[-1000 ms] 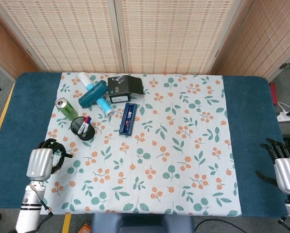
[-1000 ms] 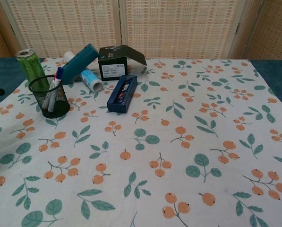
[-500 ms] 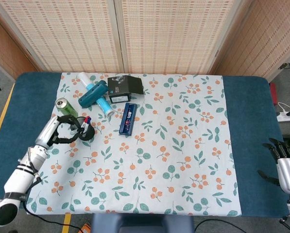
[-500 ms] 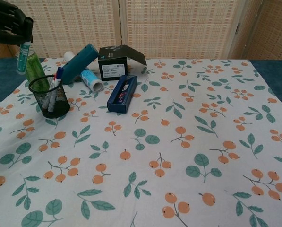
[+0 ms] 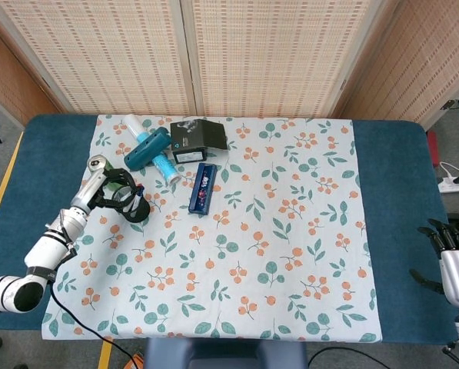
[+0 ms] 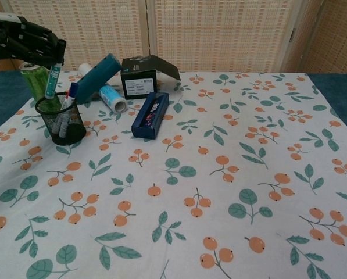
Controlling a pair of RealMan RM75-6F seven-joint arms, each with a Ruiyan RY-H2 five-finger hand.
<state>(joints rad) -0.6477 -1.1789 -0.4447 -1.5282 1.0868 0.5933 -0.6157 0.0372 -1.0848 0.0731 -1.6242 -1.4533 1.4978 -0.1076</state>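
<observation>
My left hand point(image 6: 29, 44) hovers over the black mesh pen cup point(image 6: 61, 120) at the table's left and pinches a teal marker point(image 6: 52, 81). The marker hangs tip down, with its lower end at the cup's rim. The cup holds a few other pens. In the head view the left hand point(image 5: 115, 192) covers part of the pen cup point(image 5: 134, 211). A green can point(image 6: 31, 79) stands just behind the cup. My right hand point(image 5: 454, 263) hovers off the cloth at the table's right edge, fingers apart and holding nothing.
Behind the cup lie a teal case point(image 6: 100, 74) propped on a white-and-blue tube point(image 6: 110, 97), an open black box point(image 6: 143, 78) and a blue pencil case point(image 6: 150, 115). A floral cloth point(image 5: 291, 254) covers the blue table point(image 5: 390, 177).
The left hand has risen from the table's near-left edge with the marker and moved up and right, until it stands over the pen cup. The right hand has barely shifted.
</observation>
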